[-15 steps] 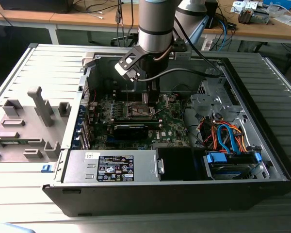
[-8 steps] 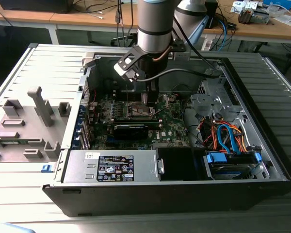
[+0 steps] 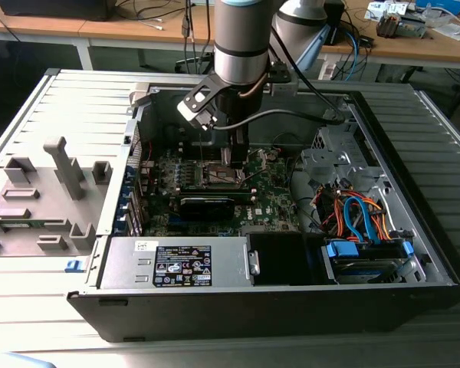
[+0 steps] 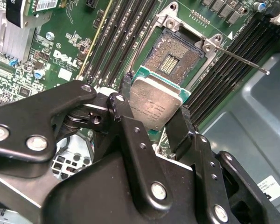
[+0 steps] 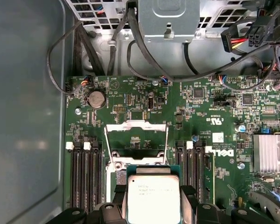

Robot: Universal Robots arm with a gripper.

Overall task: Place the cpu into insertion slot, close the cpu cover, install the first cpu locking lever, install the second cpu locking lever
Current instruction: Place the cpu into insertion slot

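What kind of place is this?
Likely a robotics lab: an opened black desktop computer case lies on a grey ribbed metal table, a grey robot arm reaches into it, and cable-strewn wooden workbenches stand behind.

Lab: cable-strewn workbenches [image 3: 138, 31].

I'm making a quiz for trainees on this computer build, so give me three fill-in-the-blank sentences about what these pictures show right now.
1. The claw is shut on the ____.
2. The insertion slot holds ____ chip (one or no).
3. The cpu cover is ____ (open or closed).
Missing words: cpu; no; open.
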